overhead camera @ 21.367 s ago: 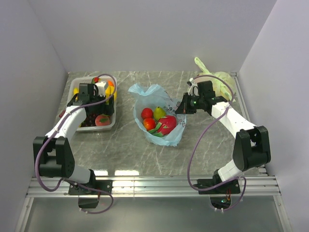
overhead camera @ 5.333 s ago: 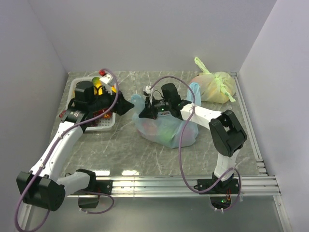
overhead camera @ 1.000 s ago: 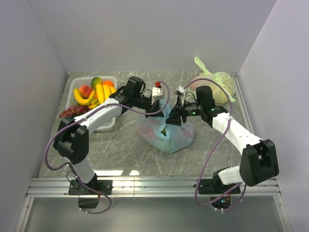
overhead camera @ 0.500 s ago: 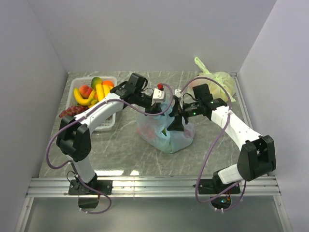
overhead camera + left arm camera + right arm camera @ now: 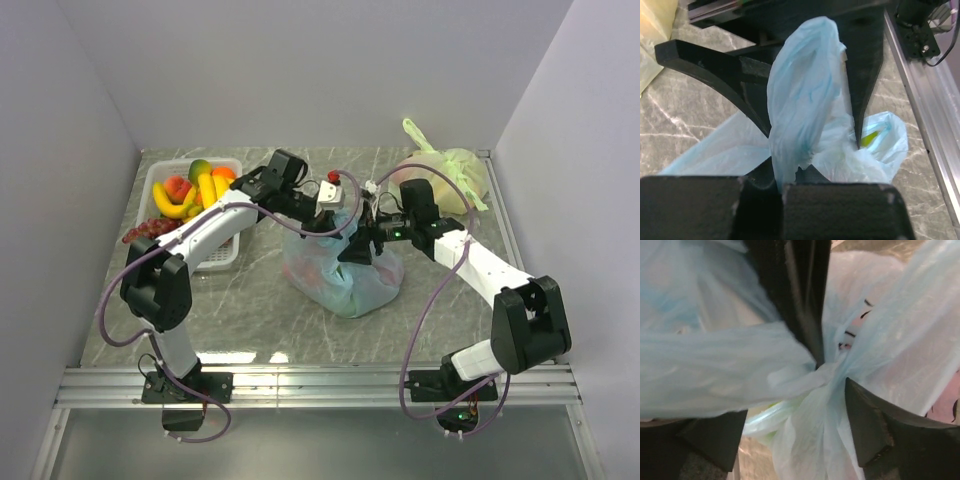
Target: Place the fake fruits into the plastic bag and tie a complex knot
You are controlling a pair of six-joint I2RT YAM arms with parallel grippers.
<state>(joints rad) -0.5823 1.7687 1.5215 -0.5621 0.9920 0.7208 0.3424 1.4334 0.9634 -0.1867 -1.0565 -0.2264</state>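
Plastic bag (image 5: pixel 345 285) | top view: mid-surface (image 5: pixel 250 310), both arms meeting over its mouth, about equally near | left wrist: left claw (image 5: pixel 782 187) clenched on ear (image 5: pixel 802 85), ear's long axis running straight away from it | right wrist: right claw (image 5: pixel 795 440) released, straddling knot (image 5: pixel 822 371) just ahead

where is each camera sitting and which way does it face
Top external: above and behind the bases, looking down on the table; left arm and right arm meet over the plastic bag.
Left wrist: on the left arm, looking along its shut jaws pinching the bag's ear.
Right wrist: on the right arm, close on the bag's twist between its open jaws.
Shared: both wrist views show the bag and the other arm's black jaws.
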